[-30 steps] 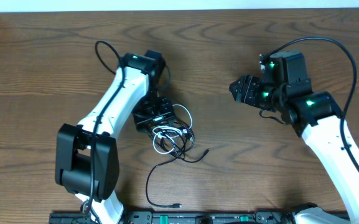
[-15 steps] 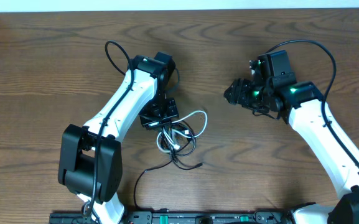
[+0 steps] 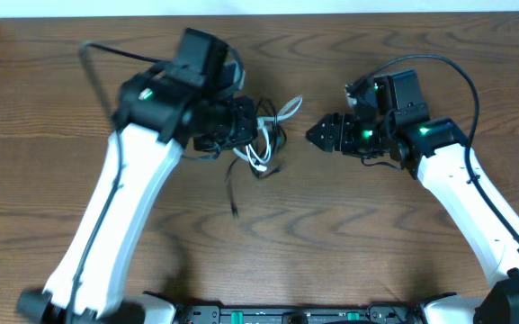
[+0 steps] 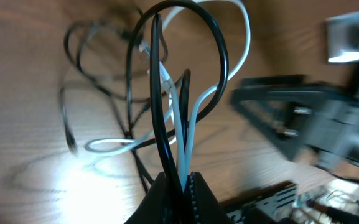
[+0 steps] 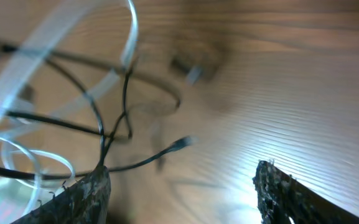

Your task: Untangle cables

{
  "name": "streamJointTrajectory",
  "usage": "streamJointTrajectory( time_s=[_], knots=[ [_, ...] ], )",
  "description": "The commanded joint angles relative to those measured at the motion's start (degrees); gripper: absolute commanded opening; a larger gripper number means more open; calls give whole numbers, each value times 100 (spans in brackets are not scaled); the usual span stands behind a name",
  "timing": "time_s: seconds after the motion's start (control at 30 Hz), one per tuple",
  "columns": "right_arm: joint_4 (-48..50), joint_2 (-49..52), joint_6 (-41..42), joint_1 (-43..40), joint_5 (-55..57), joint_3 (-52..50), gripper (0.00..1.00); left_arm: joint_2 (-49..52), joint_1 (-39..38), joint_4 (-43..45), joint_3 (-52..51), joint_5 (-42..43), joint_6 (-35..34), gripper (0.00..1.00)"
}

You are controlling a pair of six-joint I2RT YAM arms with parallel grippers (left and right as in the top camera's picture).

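**Q:** What is on the left side?

**A:** Seen from overhead, the left arm reaches up and across a brown wooden table (image 3: 52, 99). The left gripper (image 4: 180, 188) is clenched on the cables (image 3: 263, 144). Its wrist camera shows black and white strands pinched together between the fingertips. Above the pinch, a black cable (image 4: 219, 53) and a white cable (image 4: 244, 43) fan out in loops that cross each other.

**Q:** Where is the tangle itself?

**A:** It is near the middle of the table, at the tip of the left gripper, and appears to be raised off the wood. One thin black strand (image 3: 232, 191) trails down from it towards the near edge. It is blurred, so I cannot make out its plug.

**Q:** And on the right?

**A:** The right gripper (image 3: 317, 135) points at the tangle from just beside it, without touching. Its jaws are released. In its wrist view the two fingers (image 5: 83, 194) stand wide apart, with the loops off to the left.

**Q:** How should this step be done well?

**A:** My judgement is that the step in hand is a second grasp, so that the two arms can pull the knot apart.
- The right gripper should close on a single strand. The outer white loop looks the easiest to pick out.
- It should avoid the crossing point where several strands meet.
- The left grip should hold firm while the right draws away slowly.
- If the knot tightens instead of loosening, it should stop.
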Motion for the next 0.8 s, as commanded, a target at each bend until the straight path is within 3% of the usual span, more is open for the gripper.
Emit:
streamJointTrajectory(
  time_s=[0.0, 0.27, 0.43, 0.6, 0.67, 0.77],
  knots=[
    [275, 17, -339, 24, -1414, 105, 70, -170, 17, 96, 35, 107, -417, 8],
    [1025, 15, -289, 321, -2474, 105, 71, -173, 17, 114, 24, 127, -586, 8],
    [1440, 17, -96, 546, -2411, 105, 70, -166, 17, 114, 24, 317, -627, 8],
    [1202, 26, 310, 778, -990, 105, 50, -166, 17, 114, 24, 612, -625, 8],
    [1121, 48, 369, 872, -629, 105, 46, -166, 17, 136, 24, 822, -623, 8],
    [1099, 92, 380, 975, -428, 105, 22, -166, 17, 160, 24, 1005, -619, 8]
  ],
)
